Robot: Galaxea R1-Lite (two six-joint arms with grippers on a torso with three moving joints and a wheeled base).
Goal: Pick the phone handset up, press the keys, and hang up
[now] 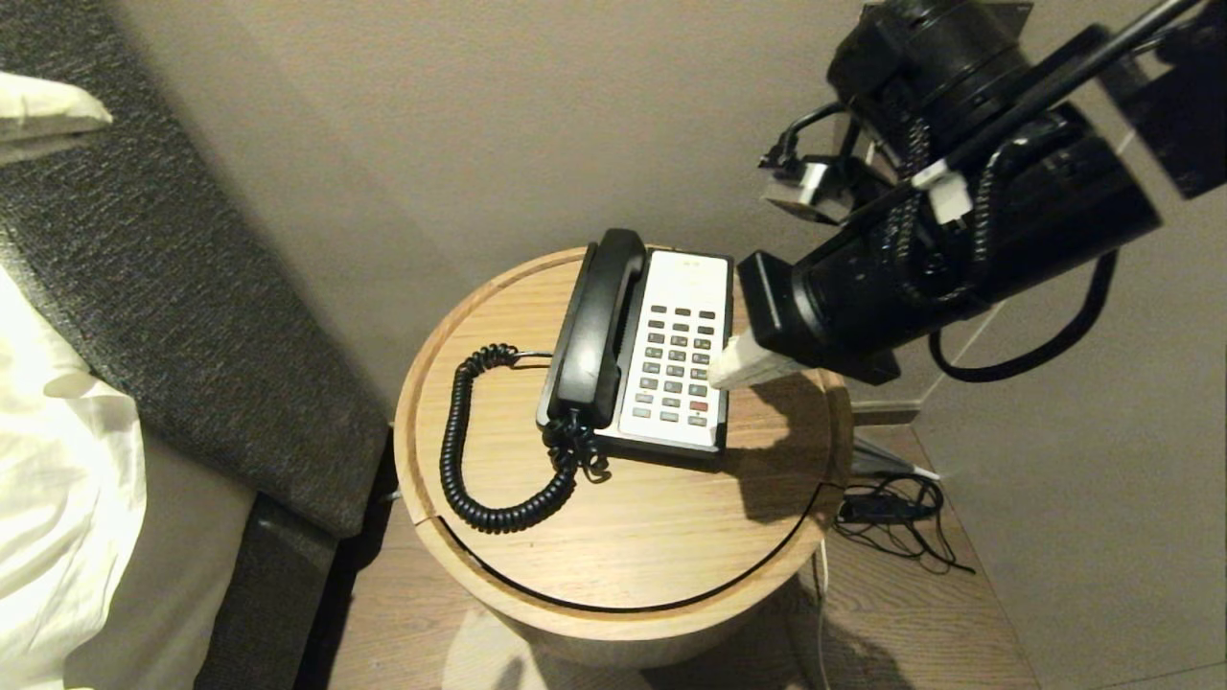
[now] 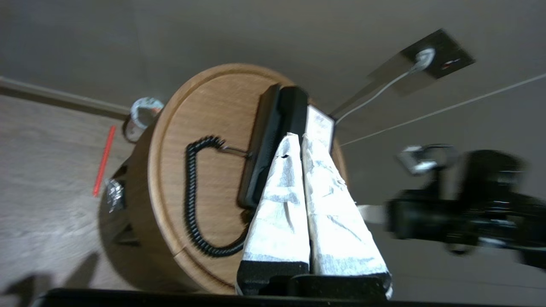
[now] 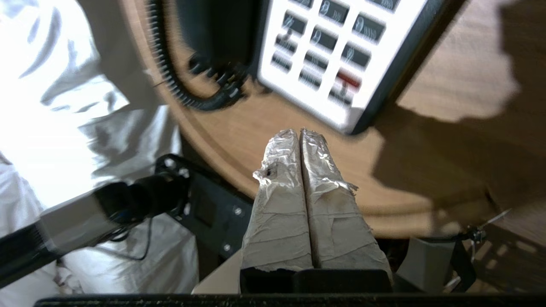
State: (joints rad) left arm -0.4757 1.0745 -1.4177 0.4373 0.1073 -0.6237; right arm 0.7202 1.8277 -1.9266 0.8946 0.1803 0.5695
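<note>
Head view: keys [image 1: 679, 366] too small to read, handset [image 1: 594, 331] cradled

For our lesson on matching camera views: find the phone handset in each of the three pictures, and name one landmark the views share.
Head view: the phone handset lies on the phone base, left of the keys, mid-picture.
Left wrist view: handset at centre, just beyond the shut left gripper.
Right wrist view: only a dark blurred part at the top edge, beside the keys.
Shared landmark: the coiled cord on the round wooden table.
</note>
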